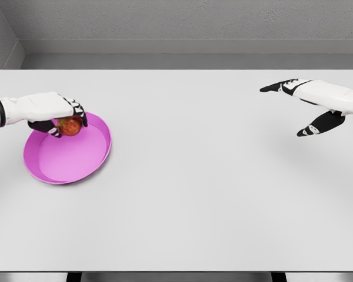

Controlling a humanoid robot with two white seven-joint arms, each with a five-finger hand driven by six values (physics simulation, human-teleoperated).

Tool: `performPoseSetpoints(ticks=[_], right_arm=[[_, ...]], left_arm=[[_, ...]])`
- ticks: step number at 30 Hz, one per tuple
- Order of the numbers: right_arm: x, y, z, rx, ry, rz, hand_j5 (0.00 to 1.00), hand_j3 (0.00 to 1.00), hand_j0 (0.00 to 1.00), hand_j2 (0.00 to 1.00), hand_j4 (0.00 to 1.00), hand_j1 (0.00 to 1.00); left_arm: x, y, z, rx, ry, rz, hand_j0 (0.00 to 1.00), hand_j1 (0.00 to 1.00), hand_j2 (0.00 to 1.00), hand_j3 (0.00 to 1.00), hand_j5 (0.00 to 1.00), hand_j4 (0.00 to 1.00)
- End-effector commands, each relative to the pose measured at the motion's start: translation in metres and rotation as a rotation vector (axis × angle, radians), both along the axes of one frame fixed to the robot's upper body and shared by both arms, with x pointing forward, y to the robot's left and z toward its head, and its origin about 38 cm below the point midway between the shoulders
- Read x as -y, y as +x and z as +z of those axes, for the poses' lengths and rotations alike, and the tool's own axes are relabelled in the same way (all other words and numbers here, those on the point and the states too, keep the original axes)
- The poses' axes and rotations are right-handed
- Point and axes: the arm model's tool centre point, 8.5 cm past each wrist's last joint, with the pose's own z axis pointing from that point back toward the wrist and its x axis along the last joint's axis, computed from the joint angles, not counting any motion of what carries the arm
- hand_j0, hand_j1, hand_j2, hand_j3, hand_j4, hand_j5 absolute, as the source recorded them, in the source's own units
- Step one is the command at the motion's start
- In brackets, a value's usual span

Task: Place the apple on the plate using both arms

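A red-and-yellow apple [70,125] is held in my left hand [66,119], whose fingers curl around it from above. The hand and apple hover over the far left part of a pink plate [76,158] lying on the left side of the white table; I cannot tell whether the apple touches the plate. My right hand [300,108] floats at the far right above the table, fingers spread and holding nothing.
The white table [194,194] stretches wide between the plate and the right hand. A grey wall runs behind the table's far edge.
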Motion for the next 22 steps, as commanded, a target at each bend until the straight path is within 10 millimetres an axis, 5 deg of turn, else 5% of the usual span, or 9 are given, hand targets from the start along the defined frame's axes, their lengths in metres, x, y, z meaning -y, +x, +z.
performPoseSetpoints(ticks=[1,6,13,22], right_arm=[[0.0,0.0,0.0,-0.001,0.003,-0.001,1.0,1.0,1.0,1.0,1.0,1.0],[-0.001,0.0,0.001,0.001,0.004,0.003,1.0,1.0,1.0,1.0,1.0,1.0],[-0.012,-0.005,0.009,0.026,0.004,0.037,1.0,1.0,1.0,1.0,1.0,1.0],[-0.016,-0.007,0.012,0.035,0.005,0.052,1.0,1.0,1.0,1.0,1.0,1.0]], left_arm=[[-0.002,-0.002,0.005,0.01,0.001,-0.001,1.0,1.0,1.0,1.0,1.0,1.0],[-0.007,-0.001,0.014,0.027,-0.017,0.014,1.0,1.0,1.0,1.0,1.0,1.0],[-0.051,0.009,0.024,-0.013,-0.279,0.172,1.0,1.0,1.0,1.0,1.0,1.0],[-0.056,0.006,0.017,-0.025,-0.262,0.184,1.0,1.0,1.0,1.0,1.0,1.0]])
